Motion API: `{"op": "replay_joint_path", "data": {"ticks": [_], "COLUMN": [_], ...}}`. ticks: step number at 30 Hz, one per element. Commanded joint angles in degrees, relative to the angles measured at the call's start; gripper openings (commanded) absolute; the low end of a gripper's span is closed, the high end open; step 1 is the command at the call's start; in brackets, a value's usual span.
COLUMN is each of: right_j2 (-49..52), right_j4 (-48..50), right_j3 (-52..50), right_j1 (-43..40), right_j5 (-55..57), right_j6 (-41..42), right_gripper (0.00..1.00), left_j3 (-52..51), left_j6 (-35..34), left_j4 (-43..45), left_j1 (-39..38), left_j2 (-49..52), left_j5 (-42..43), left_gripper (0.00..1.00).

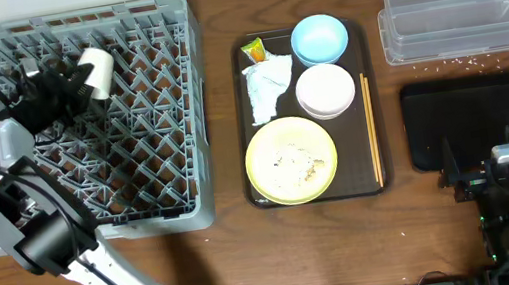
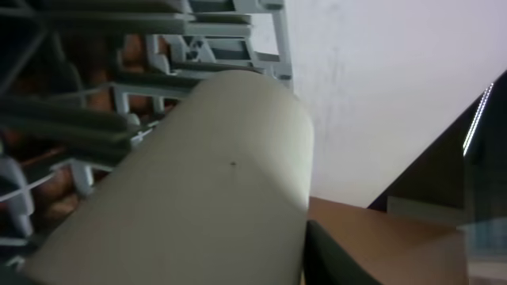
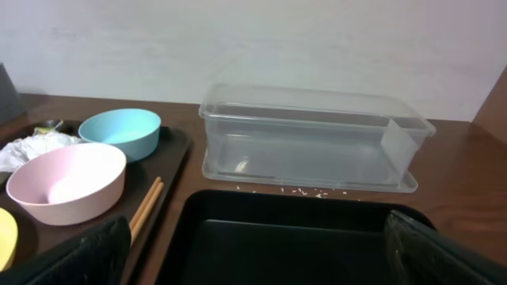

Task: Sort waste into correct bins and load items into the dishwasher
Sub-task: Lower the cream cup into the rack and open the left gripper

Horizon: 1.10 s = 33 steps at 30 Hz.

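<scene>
Left claw (image 1: 81, 80) sets tilted small white cup (image 1: 100, 69) in dish rack's (image 1: 161, 126) upper-left corner for loading, grip unclear; right claw (image 3: 253, 253) wide open, empty.

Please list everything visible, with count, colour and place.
dish rack: one, grey, left
cup: one, white, in dish rack
serving tray: one, brown, centre
blue bowl: one, blue, serving tray
pink bowl: one, pale pink, serving tray
plate: one, pale yellow, serving tray
crumbs: many, beige, on plate
napkin: one, white, serving tray
wrapper: one, yellow-orange, beside napkin
chopsticks: pair, wooden, serving tray's right edge
tub: one, clear, far right
black tray: one, black, near right
left pincer: one, black, at cup
right pincer: one, black, open, above black tray
</scene>
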Motion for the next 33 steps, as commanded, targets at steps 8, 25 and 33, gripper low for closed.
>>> {"op": "replay_joint_path", "data": {"ticks": [8, 25, 33], "right_j2": [-0.3, -0.3, -0.3], "right_j4": [-0.2, -0.2, -0.2], "right_j3": [-0.1, -0.1, -0.1], "right_j1": [-0.5, -0.5, -0.5], "right_j5": [-0.2, -0.2, -0.2], "right_j6": [-0.9, -0.9, -0.9], "right_gripper": [0.99, 0.99, 0.99], "left_j3": [-0.2, -0.2, -0.2], "left_j6": [6.6, 16.6, 28.3], "left_j4": [-11.8, -22.3, -19.3], "left_j1": [5.0, 2.6, -10.0], "left_j2": [-1.2, -18.5, -16.9], "left_j5": [-17.1, -42.8, -53.3], "left_gripper": [0.41, 0.08, 0.07]}}
